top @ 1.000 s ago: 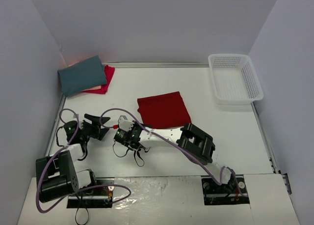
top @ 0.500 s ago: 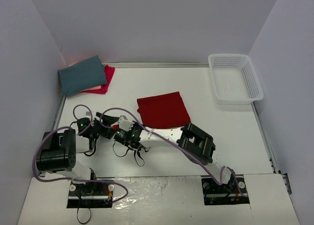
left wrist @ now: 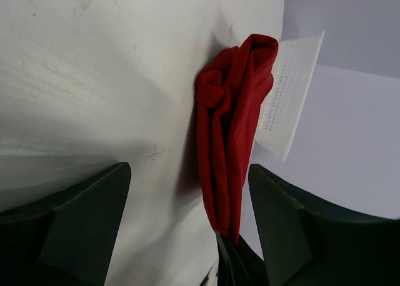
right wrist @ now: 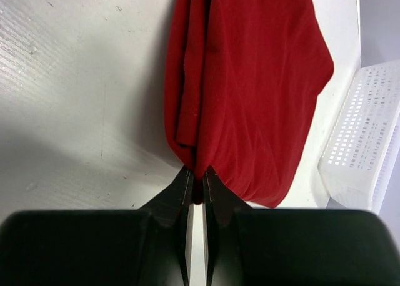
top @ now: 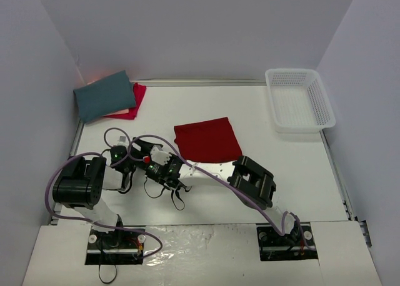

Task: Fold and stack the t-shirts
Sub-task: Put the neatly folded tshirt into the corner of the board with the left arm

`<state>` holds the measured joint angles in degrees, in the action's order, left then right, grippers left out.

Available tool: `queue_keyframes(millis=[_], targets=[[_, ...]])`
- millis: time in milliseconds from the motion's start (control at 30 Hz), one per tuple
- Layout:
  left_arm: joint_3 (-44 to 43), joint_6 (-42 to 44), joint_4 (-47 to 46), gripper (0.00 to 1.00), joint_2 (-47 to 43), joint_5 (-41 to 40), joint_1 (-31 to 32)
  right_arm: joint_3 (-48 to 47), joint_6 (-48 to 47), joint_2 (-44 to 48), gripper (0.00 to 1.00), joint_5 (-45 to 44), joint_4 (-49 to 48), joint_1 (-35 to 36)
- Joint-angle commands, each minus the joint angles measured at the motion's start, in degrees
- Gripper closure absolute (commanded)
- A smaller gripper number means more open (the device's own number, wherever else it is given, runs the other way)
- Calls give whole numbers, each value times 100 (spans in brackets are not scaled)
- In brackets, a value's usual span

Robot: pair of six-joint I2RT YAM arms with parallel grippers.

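- Currently the deep red shirt [top: 207,140] lies folded into a rough square near the middle of the white table [top: 250,111].
- Right gripper [right wrist: 199,172]: fingers pressed together, pinching the near-left corner of the deep red shirt. The cloth along that edge is bunched into soft rolls.
- Left gripper [left wrist: 187,170]: fingers spread wide, gripping nothing. It sits low over the table just left of the same corner, pointed at the shirt and not touching the cloth.
- Top view: both wrists sit close together left of the deep red shirt, and the right arm reaches across from its base to get there.
- Slate-teal shirt [top: 105,95]: folded, in the far-left corner, lying on top of the pinkish-red shirt [top: 136,98]. The pinkish-red shirt's edge sticks out on the right side.
- That two-shirt stack is well apart from the deep red shirt.
- White mesh basket [top: 299,105] sits at the far-right side of the table, away from both grippers.
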<state>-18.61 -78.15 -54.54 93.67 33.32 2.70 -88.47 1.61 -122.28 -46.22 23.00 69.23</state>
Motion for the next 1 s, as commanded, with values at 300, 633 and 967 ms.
queue_keyframes(millis=[300,633,967], targets=[[-239,-297,-179,18,274,-423,538,-180,173,424,100,-72,143,-68],[-275,-824,-1321,16,1152,-520,960,-311,191,468,100,-28,143,-120],[-450,-913,-1437,10,1338,-695,1338,-408,191,477,100,-1,152,-129]])
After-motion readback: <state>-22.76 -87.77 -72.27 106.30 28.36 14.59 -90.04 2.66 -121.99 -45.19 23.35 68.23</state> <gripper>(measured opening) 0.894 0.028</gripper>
